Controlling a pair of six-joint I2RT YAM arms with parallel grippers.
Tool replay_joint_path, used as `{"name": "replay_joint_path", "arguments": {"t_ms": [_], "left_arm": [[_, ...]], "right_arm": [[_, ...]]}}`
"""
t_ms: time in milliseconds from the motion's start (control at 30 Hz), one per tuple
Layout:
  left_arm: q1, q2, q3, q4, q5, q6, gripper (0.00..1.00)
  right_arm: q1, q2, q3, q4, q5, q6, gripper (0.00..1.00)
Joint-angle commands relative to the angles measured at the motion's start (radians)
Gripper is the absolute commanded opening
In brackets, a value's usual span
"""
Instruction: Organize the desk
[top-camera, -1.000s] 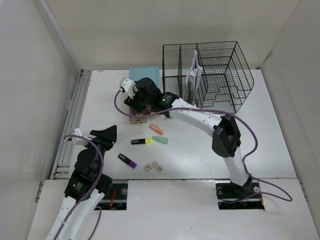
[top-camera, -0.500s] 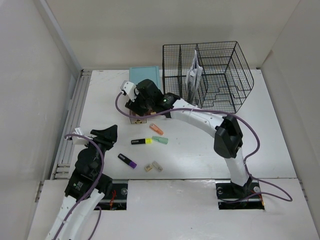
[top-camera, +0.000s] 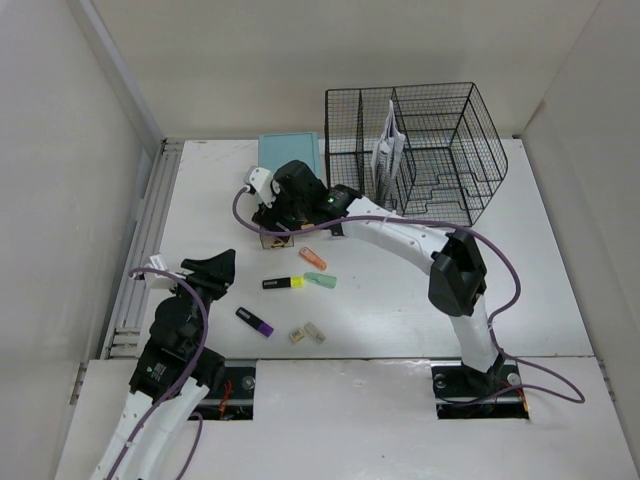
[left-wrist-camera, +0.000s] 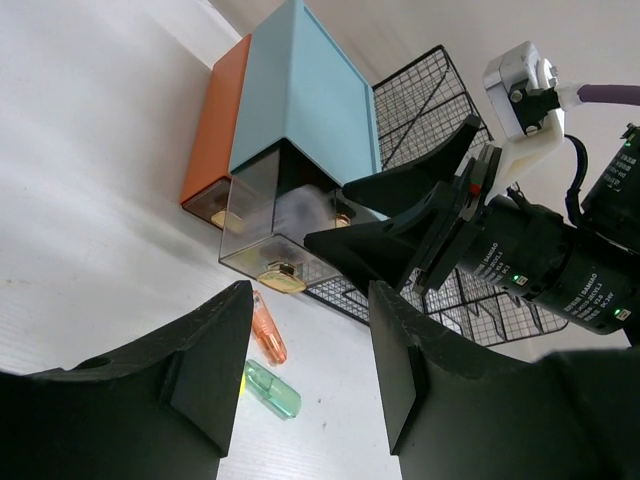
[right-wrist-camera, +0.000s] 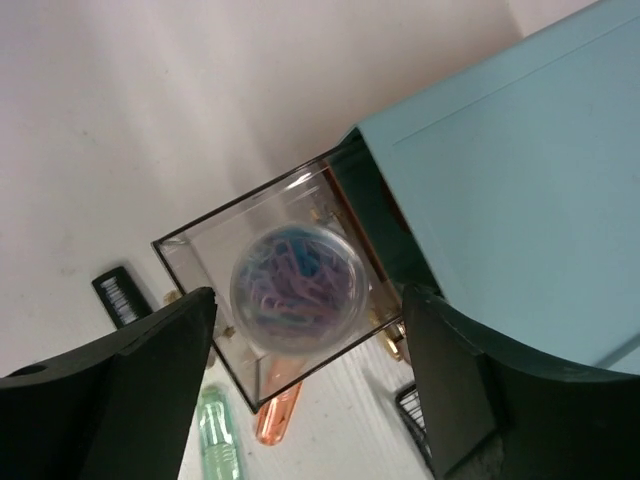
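The white rectangular desk (top-camera: 400, 310) fills the centre of the overhead frame, with its grey metal rail (top-camera: 150, 230) along the left edge. At upper centre stands a teal-topped drawer box (top-camera: 290, 150). Its clear plastic drawer (right-wrist-camera: 190, 255) is pulled out and holds a round transparent tub of coloured paper clips (right-wrist-camera: 297, 280).

The right gripper (right-wrist-camera: 305, 310) hangs over the drawer, fingers spread wide, gripping nothing. The left gripper (top-camera: 213, 270) is at lower left, fingers apart and empty.

Orange (top-camera: 312, 258), green (top-camera: 320, 280), yellow (top-camera: 284, 283) and purple (top-camera: 255, 321) highlighter pens lie at centre. A black wire-mesh rack (top-camera: 430, 150) occupies the upper right.
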Motion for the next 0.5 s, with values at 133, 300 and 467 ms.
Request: {"name": "replay_joint_path", "arguments": {"t_ms": [133,300,467], "left_arm": [[-0.001,0.007,0.013,0.047,0.006,0.007,0.47],[-0.001,0.007,0.013,0.047,0.006,0.007,0.47],[-0.001,0.007,0.013,0.047,0.006,0.007,0.47]], "right_arm": [[0.010,-0.080,0.023,0.019,-0.026,0.014,0.83],[0.010,-0.142,-0.038,0.099,-0.015,0.014,0.46],[-0.033,-0.216,-0.089,0.086,-0.369,-0.057,0.00]]}}
